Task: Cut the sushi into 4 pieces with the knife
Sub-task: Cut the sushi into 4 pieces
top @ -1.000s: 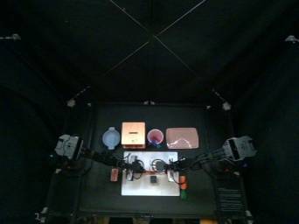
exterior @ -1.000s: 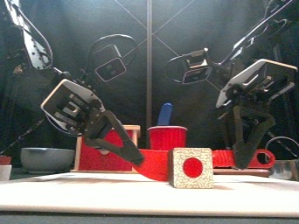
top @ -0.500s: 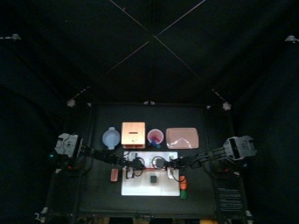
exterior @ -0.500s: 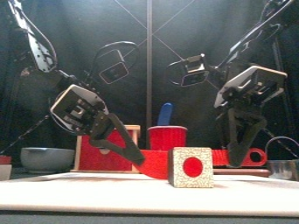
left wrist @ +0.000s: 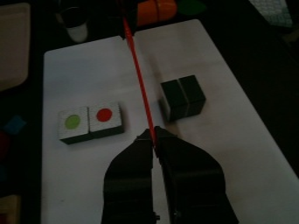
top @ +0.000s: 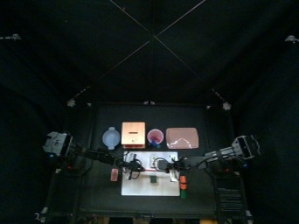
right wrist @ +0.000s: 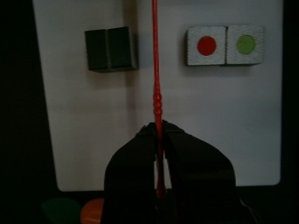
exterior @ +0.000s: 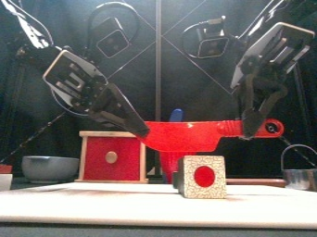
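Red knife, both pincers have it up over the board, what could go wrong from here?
The red knife is shut in both the left pincer and right pincer; uneven motion could bend it or pull it free. It seems to hang over bare white board between the dark green block and the dotted pieces, so lowering straight may cut nothing.

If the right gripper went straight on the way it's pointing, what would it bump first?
Probably the bare white cutting board, between the dark green sushi blocks and the two dotted pieces. The right gripper points down, shut on the red knife; depth is unclear.
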